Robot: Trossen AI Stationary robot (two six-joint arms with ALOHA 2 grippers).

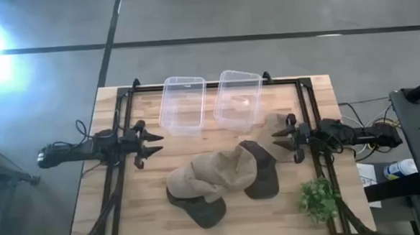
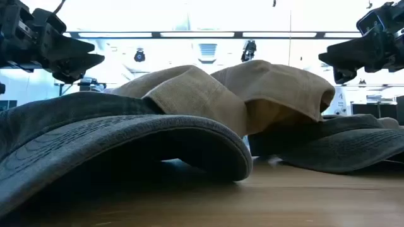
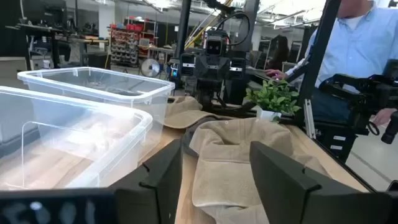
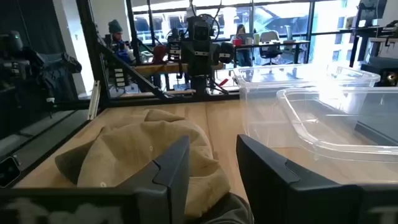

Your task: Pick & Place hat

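While both hands wait apart, tan hat (image 1: 213,173) lies lengthwise across table.

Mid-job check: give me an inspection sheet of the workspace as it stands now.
Surface: wooden table, bare at the edges.
Job's things: pile of tan hats with dark brims at centre front; one hat's tan crown by the right gripper; two clear bins at the back, both look empty.
Clutter: small potted plant, front right.
Grippers: left gripper and right gripper both open, hovering at the table's sides, holding nothing.
Cables: bundle behind the right arm, off the table.
Surroundings: person in a blue shirt beside the table; workshop beyond.
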